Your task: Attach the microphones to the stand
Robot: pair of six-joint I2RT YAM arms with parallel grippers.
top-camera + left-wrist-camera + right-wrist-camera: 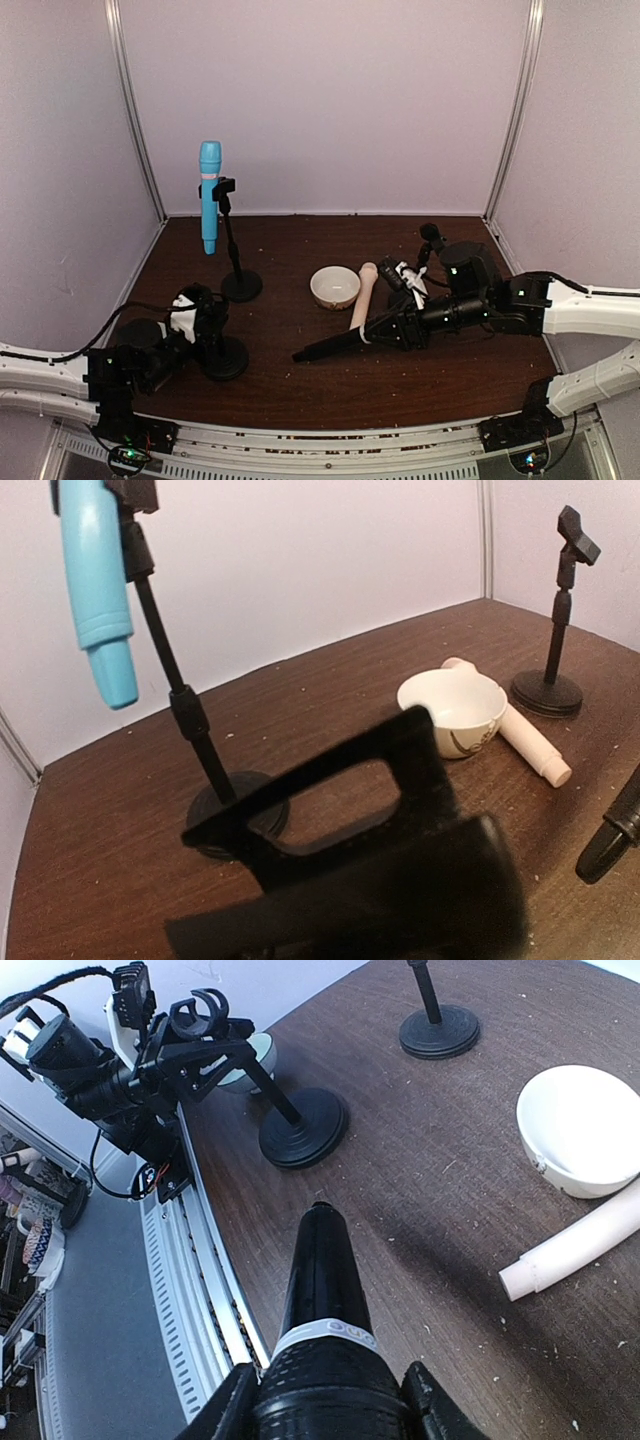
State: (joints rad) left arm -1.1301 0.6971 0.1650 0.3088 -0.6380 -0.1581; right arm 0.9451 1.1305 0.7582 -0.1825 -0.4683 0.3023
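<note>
Black microphone (322, 1280) is in your right gripper (335, 1405). The fingers are pinched on its thicker end, and the slim end sticks out low over the dark wood table (300, 395) toward the left arm's side.

Light blue microphone (209, 195) is already clipped upright in the back-left stand (240, 283).

The cream-pink microphone (363, 293) is lying flat on the table, right up against the right side of the white bowl (335, 287).

Your left gripper (203, 312) sits at the top of the near stand (226, 358), around where the clip is. Its fingers are pressed onto the stand, and the left wrist view is mostly a blurry black shape up close.

A third stand (556, 630) stands upright at the back right, beyond the bowl.
</note>
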